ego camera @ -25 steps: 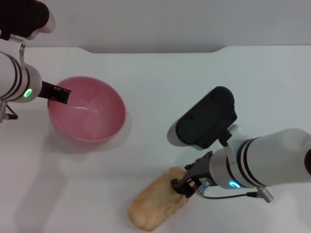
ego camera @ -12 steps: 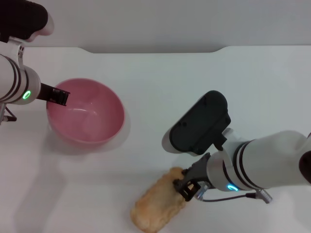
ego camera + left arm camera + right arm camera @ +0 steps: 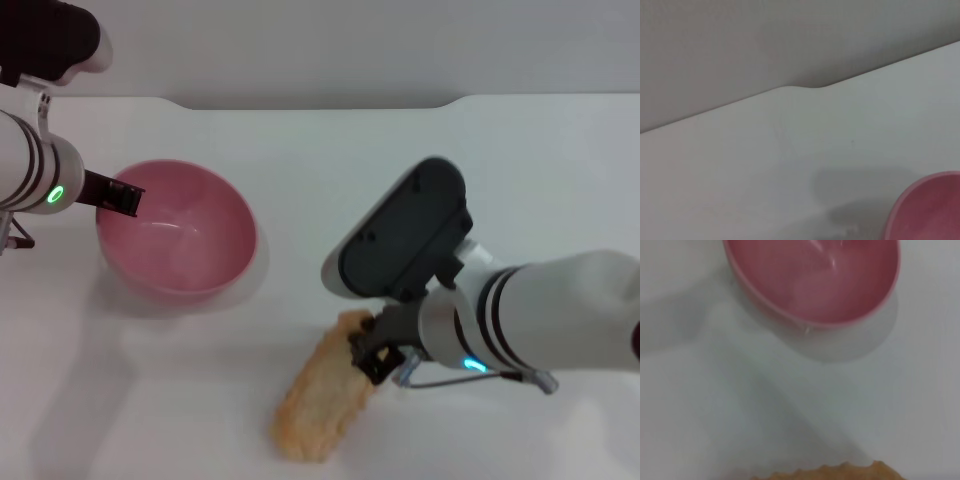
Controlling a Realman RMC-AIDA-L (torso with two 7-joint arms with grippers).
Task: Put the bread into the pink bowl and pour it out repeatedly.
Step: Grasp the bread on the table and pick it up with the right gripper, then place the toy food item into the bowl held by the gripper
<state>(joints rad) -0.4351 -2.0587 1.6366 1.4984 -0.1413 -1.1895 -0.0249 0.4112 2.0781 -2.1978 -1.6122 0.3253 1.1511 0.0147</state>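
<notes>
The pink bowl (image 3: 178, 232) stands upright and empty at the table's left. My left gripper (image 3: 119, 196) is at its far-left rim, and its dark fingers are closed on the rim. The bread (image 3: 318, 402), a golden-tan ridged loaf, lies near the front middle with its far end raised. My right gripper (image 3: 368, 358) is shut on that far end. The right wrist view shows the bowl (image 3: 815, 280) ahead and the bread's scalloped edge (image 3: 830, 474) close by. The left wrist view shows only a piece of the bowl's rim (image 3: 925, 210).
The white table (image 3: 330, 180) ends at a notched back edge against a grey wall (image 3: 300, 40). The right arm's dark wrist housing (image 3: 400, 240) hangs over the table right of the bowl and behind the bread.
My right gripper has risen slightly with the bread's end. The loaf has tipped up and swung to a narrower, steeper line. The bowl has stayed in place.
</notes>
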